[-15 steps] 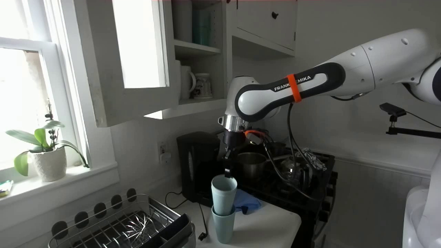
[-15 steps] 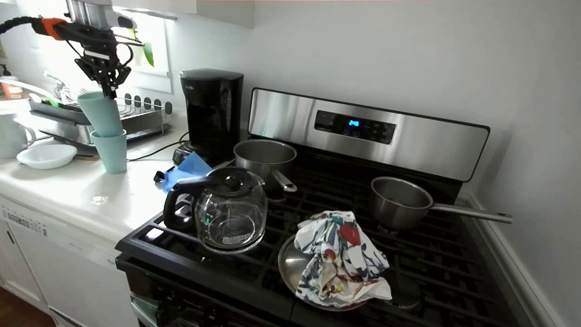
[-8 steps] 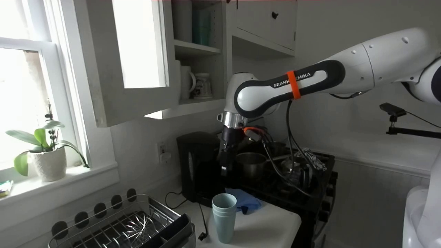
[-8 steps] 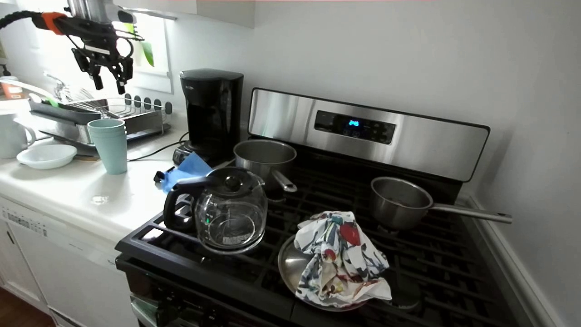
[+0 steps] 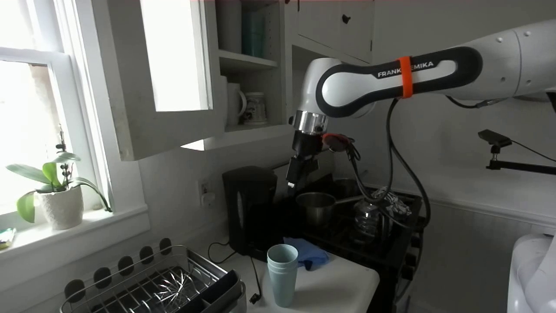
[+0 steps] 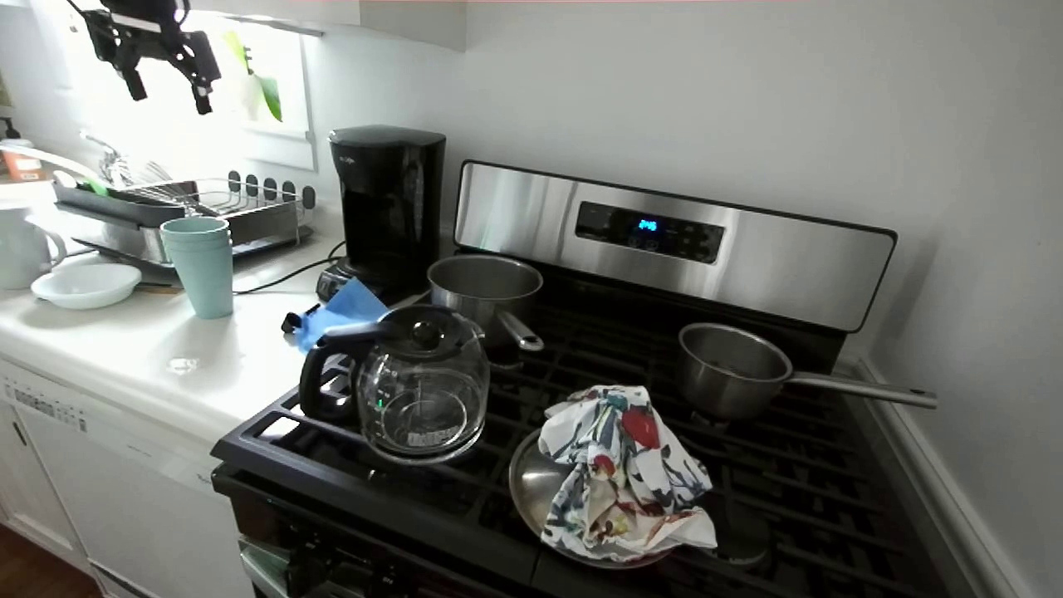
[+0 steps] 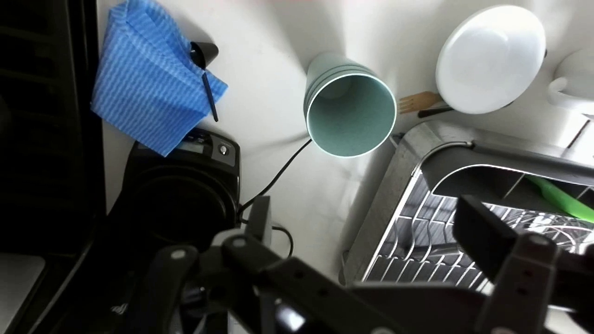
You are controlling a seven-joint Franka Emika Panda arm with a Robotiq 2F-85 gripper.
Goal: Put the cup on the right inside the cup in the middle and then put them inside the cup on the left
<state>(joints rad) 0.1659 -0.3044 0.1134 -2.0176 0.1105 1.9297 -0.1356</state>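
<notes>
1 stack of pale blue-green cups (image 6: pixel 199 267) stands upright on the counter (image 6: pixel 91 340), nested tightly, with 3 rims showing close together near the top. The 1 gripper (image 6: pixel 170 100) hangs in the air, above and well apart from the stack, its 2 fingers (image 7: pixel 480 234) spread apart; the arm (image 5: pixel 347 89) carrying it wears 1 orange band (image 5: pixel 405 77). 1 dish rack (image 7: pixel 392 199) sits just beside the cups; in both exterior views 5 dark ovals (image 5: pixel 126 265) line its wall-side edge, and the wrist view shows 1 green handle (image 7: pixel 559 197) inside. To 1 side of the stack are 1 white bowl (image 6: pixel 87 291) and 1 pale mug (image 6: pixel 21 249), with 1 wooden fork (image 7: pixel 420 101) and 1 dark utensil (image 7: pixel 435 111) jutting from under the bowl. To its other side lie 1 blue cloth (image 7: pixel 153 83) and 1 black scoop (image 7: pixel 203 54) touching it, the cloth overlapping the base of 1 coffee maker (image 6: pixel 390 216) in the wrist view. 1 stove (image 6: pixel 797 266) bears 2 steel saucepans (image 6: pixel 727 390), 1 glass carafe (image 6: pixel 423 399) and 1 shallow pan (image 6: pixel 531 494) with 1 flowered cloth (image 6: pixel 631 482) on it. In an exterior view, 1 cabinet shelf (image 5: pixel 247 134) holds 1 plain mug (image 5: pixel 233 104) and 1 patterned mug (image 5: pixel 255 108), with 1 more white piece (image 5: pixel 223 98) partly hidden, and 1 potted plant (image 5: pixel 61 208) stands on the windowsill (image 5: pixel 117 226).
</notes>
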